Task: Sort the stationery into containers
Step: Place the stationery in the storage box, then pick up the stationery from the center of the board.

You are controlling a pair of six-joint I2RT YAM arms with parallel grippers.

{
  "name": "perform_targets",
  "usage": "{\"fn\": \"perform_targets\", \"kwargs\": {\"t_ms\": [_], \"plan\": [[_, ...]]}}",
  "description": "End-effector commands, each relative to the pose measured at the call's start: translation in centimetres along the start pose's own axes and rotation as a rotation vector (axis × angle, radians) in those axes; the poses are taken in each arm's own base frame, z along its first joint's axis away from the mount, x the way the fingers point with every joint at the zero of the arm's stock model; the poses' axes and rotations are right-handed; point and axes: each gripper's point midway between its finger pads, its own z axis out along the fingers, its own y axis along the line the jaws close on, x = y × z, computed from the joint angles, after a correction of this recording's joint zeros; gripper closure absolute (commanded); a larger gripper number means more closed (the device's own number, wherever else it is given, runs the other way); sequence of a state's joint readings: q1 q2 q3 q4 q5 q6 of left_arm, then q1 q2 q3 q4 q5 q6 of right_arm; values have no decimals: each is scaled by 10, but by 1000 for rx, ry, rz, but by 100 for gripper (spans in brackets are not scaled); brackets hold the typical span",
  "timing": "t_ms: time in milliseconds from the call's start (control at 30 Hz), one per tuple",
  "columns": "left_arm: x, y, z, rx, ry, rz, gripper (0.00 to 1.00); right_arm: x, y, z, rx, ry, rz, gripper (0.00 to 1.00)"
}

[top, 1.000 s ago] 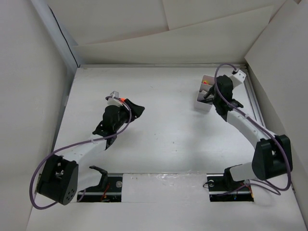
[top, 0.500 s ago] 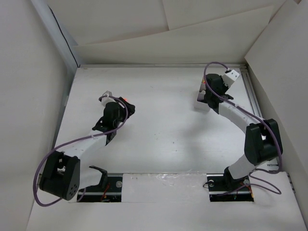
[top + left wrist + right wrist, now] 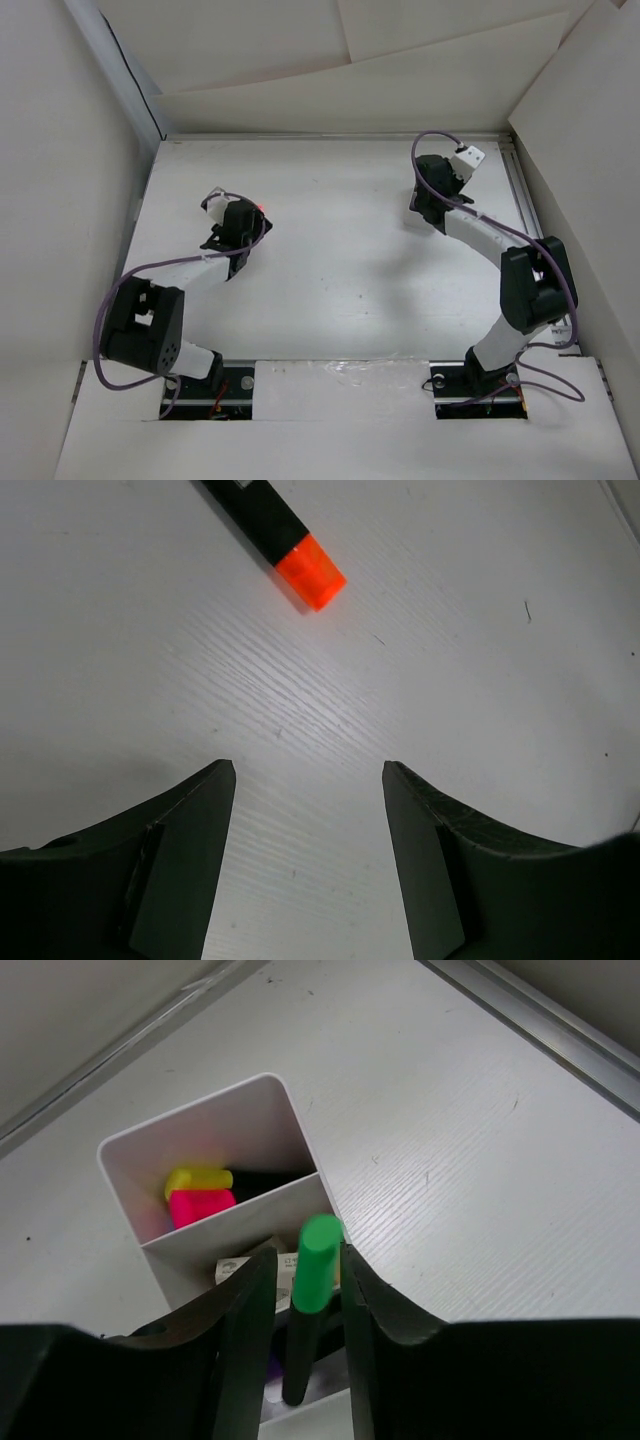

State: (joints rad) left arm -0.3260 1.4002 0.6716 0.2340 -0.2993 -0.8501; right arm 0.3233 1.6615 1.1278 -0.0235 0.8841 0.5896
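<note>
White table (image 3: pixel 330 270) enclosed by pale board walls (image 3: pixel 330 90), metal rail (image 3: pixel 522 195) along its right edge, noted from top view; left gripper (image 3: pixel 240 215) low at left-centre, right gripper (image 3: pixel 432 200) at far right. Left wrist: found jaws spread wide, empty, above grained surface; orange-capped marker (image 3: pixel 290 542) lying ahead, apart. Right wrist: found jaws closed on upright green-capped marker (image 3: pixel 315 1260) over white box (image 3: pixel 215 1125); yellow and pink ends (image 3: pixel 200 1195) in far compartment
</note>
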Motion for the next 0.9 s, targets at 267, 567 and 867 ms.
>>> {"fn": "perform_targets", "kwargs": {"t_ms": [267, 567, 867], "plan": [[-37, 18, 26, -83, -42, -118, 43, -15, 15, -13, -58, -9, 33, 56], [-54, 19, 45, -188, -89, -115, 43, -41, 22, -73, -246, 1, 105, 41], [-56, 25, 81, -343, -72, -66, 44, -50, 47, -133, -565, 86, 119, 26]]}}
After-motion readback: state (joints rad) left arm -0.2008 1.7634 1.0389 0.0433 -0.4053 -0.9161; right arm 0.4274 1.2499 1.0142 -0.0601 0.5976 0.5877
